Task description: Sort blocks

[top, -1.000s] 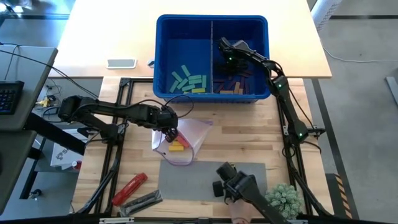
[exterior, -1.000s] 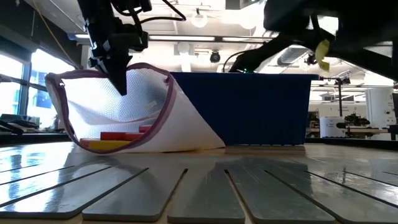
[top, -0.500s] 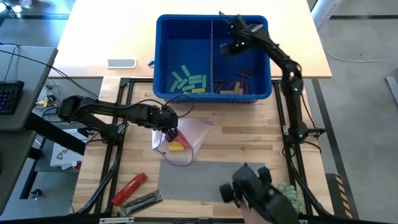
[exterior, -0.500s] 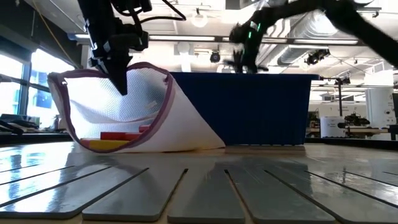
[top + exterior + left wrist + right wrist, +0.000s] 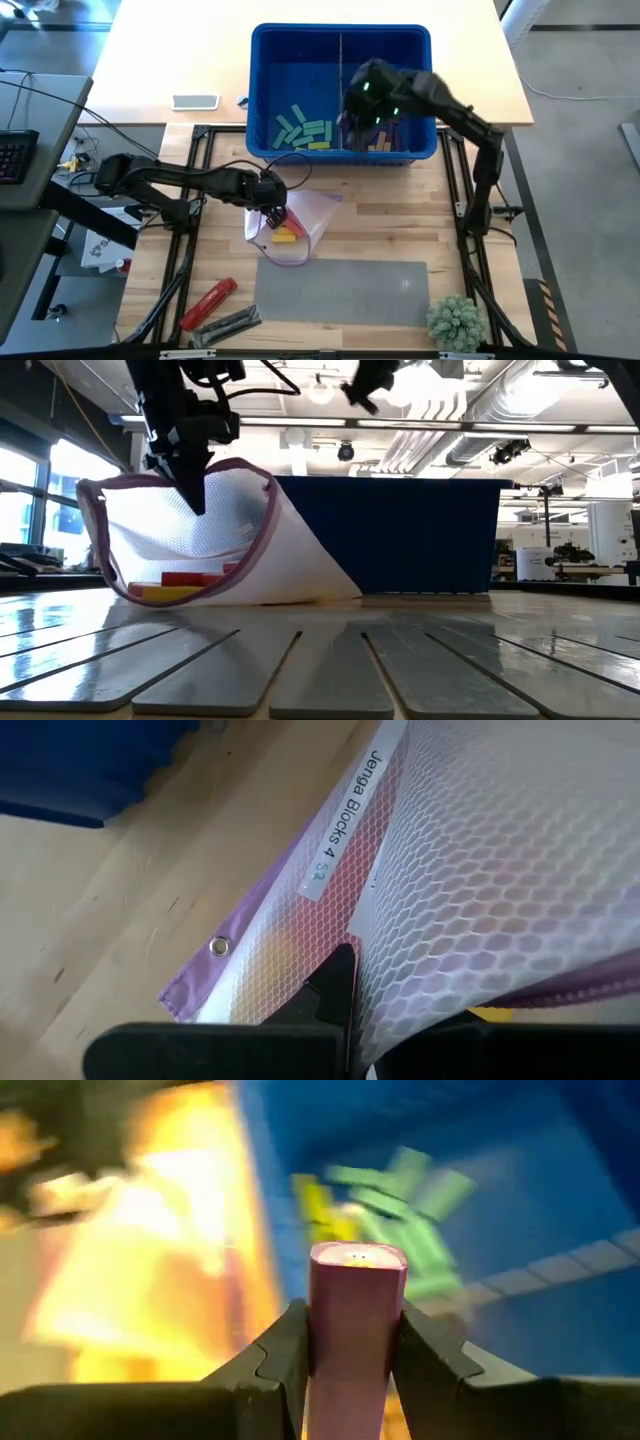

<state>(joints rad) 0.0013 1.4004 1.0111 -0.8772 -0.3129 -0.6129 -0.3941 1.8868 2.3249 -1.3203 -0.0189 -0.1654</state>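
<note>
Right gripper (image 5: 345, 1355): closed on a purple block (image 5: 352, 1330), gripping its long sides; the block's long axis is pointing straight out past the fingertips.
Place: hovering over the blue bin (image 5: 262, 70), at its divider, near the right compartment.
Key relation: the right compartment's dark blocks (image 5: 380, 143) are lying just below and to the gripper's right; the green and yellow blocks (image 5: 303, 131) are filling the left compartment.
Judgement: the purple block probably belongs in the mesh bag.
Left gripper (image 5: 272, 212): fully closed, pinching the rim of the mesh bag (image 5: 215, 540) on the counter (image 5: 390, 225), holding it open.
Bag contents: red and yellow blocks (image 5: 185, 585) are waiting inside.
</note>
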